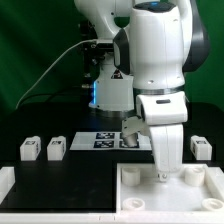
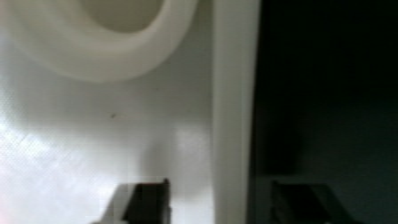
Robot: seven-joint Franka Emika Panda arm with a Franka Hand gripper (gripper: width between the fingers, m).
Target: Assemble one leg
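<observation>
The end effector (image 1: 160,176) is reaching down inside the white tray (image 1: 175,200), close to its rim. Its fingers are standing apart, not gripping anything. The arm seems to be working near a round socket (image 2: 107,25), but the next move is lowering the open fingers astride the tray's rim to grip it. One leg (image 1: 29,150) and a second leg (image 1: 56,149) are sitting on the black tabletop (image 1: 90,162) at the exterior view's left, and a third leg (image 1: 200,148) at its right. The tray is holding no loose part that I can see.
</observation>
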